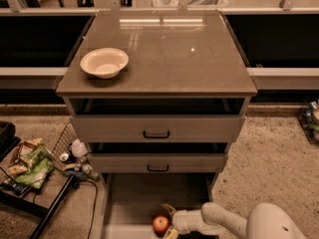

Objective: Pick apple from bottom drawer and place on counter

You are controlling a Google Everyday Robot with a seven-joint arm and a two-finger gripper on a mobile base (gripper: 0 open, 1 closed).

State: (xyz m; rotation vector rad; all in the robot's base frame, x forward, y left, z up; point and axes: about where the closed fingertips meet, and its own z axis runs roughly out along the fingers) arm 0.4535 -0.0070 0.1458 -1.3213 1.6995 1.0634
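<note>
One wide-spread hand [169,221] beside apple [160,224]

Speckled tan floor [271,148] is surrounding the cabinet [157,121], dark shelf recesses [35,41] flanking it on both sides. A wire basket [62,141] and snack packets [30,166] are lying on the floor at left. The tool [168,222] is sitting low before the cabinet, at the bottom edge.

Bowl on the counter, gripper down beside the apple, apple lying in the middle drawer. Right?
Not quite: the camera view shows the apple in the bottom drawer, not the middle one. The bowl is on the counter, and the gripper is down beside the apple.
</note>
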